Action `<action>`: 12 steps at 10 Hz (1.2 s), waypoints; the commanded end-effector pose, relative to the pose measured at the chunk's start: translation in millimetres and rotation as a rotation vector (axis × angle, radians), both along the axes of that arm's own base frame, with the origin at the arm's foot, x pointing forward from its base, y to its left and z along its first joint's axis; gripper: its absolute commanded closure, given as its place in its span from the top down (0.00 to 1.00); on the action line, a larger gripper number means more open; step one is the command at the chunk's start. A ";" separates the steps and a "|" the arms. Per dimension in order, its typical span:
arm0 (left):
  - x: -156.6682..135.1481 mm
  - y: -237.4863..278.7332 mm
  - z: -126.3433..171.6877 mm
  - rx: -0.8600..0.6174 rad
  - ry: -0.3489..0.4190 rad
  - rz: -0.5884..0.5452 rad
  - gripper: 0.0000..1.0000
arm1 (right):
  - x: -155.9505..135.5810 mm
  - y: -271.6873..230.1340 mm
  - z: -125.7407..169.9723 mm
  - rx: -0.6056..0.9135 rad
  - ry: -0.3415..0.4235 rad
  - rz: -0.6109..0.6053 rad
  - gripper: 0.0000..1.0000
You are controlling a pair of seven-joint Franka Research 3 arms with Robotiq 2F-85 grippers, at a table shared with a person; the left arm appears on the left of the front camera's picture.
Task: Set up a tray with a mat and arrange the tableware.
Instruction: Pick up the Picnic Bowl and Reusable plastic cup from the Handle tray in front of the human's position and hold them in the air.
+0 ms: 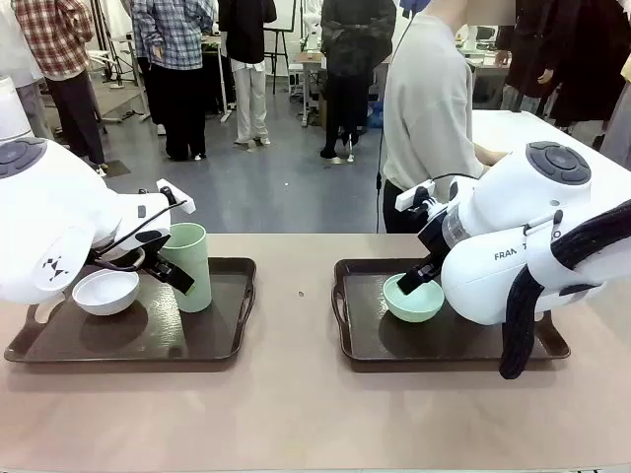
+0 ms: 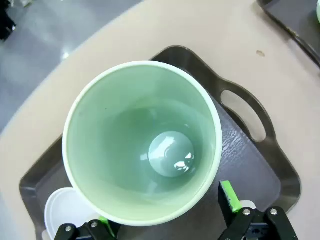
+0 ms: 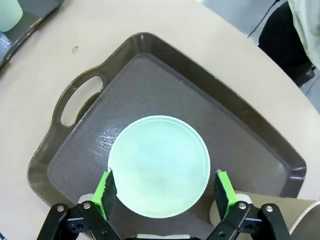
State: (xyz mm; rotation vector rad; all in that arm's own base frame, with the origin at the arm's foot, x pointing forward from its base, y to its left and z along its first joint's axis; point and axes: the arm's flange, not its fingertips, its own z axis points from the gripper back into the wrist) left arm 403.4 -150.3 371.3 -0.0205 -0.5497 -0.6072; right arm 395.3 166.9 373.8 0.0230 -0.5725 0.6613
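Observation:
My left gripper (image 2: pixel 165 210) is shut on the pale green cup (image 2: pixel 141 142), which leans slightly over the left tray (image 1: pixel 227 330). In the front view the cup (image 1: pixel 187 264) stands next to the white bowl (image 1: pixel 105 291). The mint green bowl (image 3: pixel 159 166) rests on the right tray (image 3: pixel 240 140). My right gripper (image 3: pixel 165 191) straddles it, open, with one pad at the rim and a thin gap at the other. In the front view this bowl (image 1: pixel 412 298) sits just under the right arm. A tan rounded shape (image 3: pixel 295 220), perhaps the brown cup, shows at the corner.
Both dark trays have cut-out handles (image 3: pixel 80 100) facing the bare strip of table between them. A small dark speck (image 1: pixel 300 293) lies on that strip. A person in a grey top (image 1: pixel 429 108) stands at the far side, behind the right tray.

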 end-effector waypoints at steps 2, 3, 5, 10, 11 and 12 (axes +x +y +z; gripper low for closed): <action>-0.1 0.0 0.0 0.000 0.000 0.000 1.00 | 0.0 0.0 0.0 0.000 0.000 0.000 1.00; -0.1 0.0 0.0 0.000 0.000 0.000 1.00 | 0.0 0.0 0.0 0.000 0.000 0.000 1.00; -0.1 0.0 0.0 0.000 0.000 0.000 1.00 | 0.0 0.0 0.0 0.000 0.000 0.000 1.00; -0.1 0.0 0.0 0.000 0.000 0.000 1.00 | 0.0 0.0 0.0 0.000 0.000 0.000 1.00; -0.1 0.0 0.0 0.000 0.000 0.000 1.00 | 0.0 0.0 0.0 0.000 0.000 0.000 1.00; -0.1 0.0 0.0 0.000 0.000 0.000 1.00 | 0.0 0.0 0.0 0.000 0.000 0.000 1.00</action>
